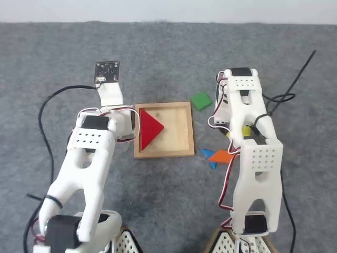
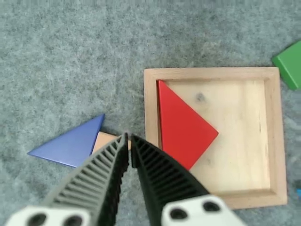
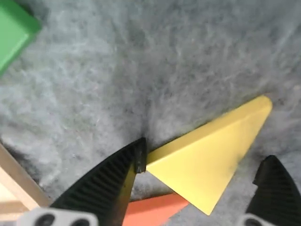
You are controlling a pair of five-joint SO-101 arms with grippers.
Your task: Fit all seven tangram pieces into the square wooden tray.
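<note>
The red triangle (image 2: 181,127) lies along the left wall of the tray (image 2: 150,117), bare wood beside it. The left tool (image 2: 129,139), nearly closed and holding nothing, hangs just outside that wall; the right tool (image 3: 205,160) gapes wide around the yellow triangle (image 3: 216,150).

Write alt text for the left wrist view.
A square wooden tray holds one red triangle against a wall. The left gripper, shut, hangs just outside it, near a blue triangle and a tan piece; a green piece lies beyond the tray.
</note>
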